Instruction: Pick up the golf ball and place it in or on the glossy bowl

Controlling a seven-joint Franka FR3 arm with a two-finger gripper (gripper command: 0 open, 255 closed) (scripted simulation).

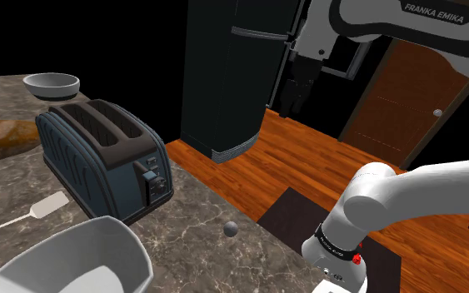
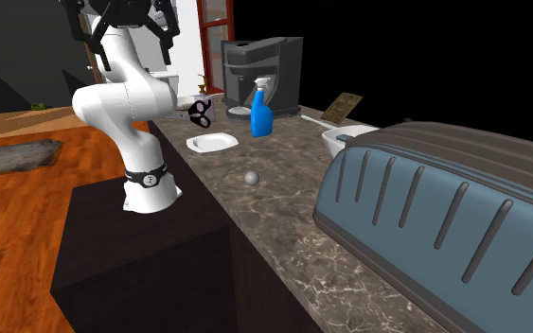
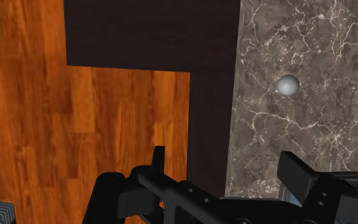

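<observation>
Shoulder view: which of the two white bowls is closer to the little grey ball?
The large bowl at the lower left, this side of the toaster like the ball; the smaller bowl sits beyond it.

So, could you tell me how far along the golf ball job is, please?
Nothing looks done: the golf ball lies on the counter. In hand: the open, empty pincer hangs well above the counter's edge. Left: descend, grasp the ball and carry it to the bowl behind the toaster.
</observation>
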